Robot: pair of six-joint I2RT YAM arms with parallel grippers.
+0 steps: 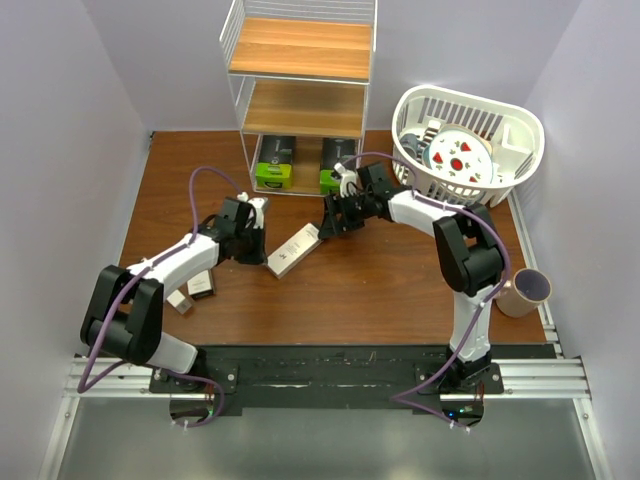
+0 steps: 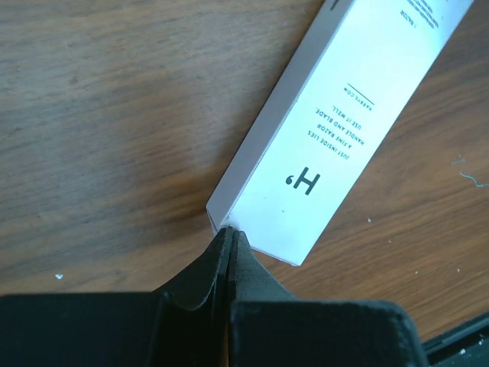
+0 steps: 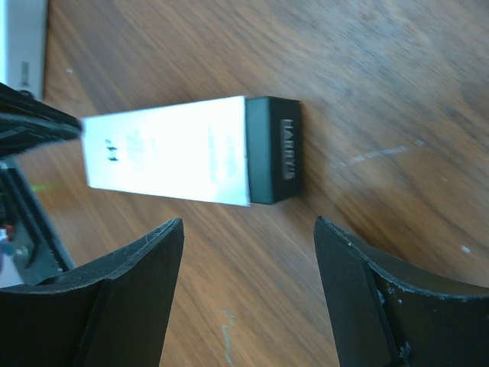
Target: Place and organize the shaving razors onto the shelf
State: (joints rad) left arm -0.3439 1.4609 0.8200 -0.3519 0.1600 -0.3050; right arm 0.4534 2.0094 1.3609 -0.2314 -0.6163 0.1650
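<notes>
The slim white oblong cardboard carton (image 1: 293,250) lies flat on the brown wooden table (image 1: 390,295), out in front of the shelf and between the two arms. Its long axis runs on a diagonal from near-left to far-right. The far-right end wears a black cap (image 3: 273,149) stamped "HARRY'S". The white face carries an "H'" mark, and beneath it "JUST INSIDE LIES A FINE RAZOR HANDLE AND BLADE USE IT WELL" and "HARRYS.COM". At the plain white near-left end, the left gripper (image 2: 229,231) has its black fingers pressed tight together, their tips touching the carton's corner with nothing between them. At the capped end, the right gripper (image 3: 248,248) hangs low with its fingers spread wide. The carton lies just beyond the tips, not between them. Behind stands the tall white wire-frame shelf with light-brown wooden tiers (image 1: 300,48). Two flat black packs with lime-green ends (image 1: 273,165) (image 1: 331,160) sit side by side on its lowest tier, green ends facing the arms. Two smaller cartons (image 1: 200,284) (image 1: 180,301) lie beside the left arm's forearm. On the right are a white slatted plastic basket (image 1: 527,135) and, nearer, a tan cup with a purple rim (image 1: 525,292).
</notes>
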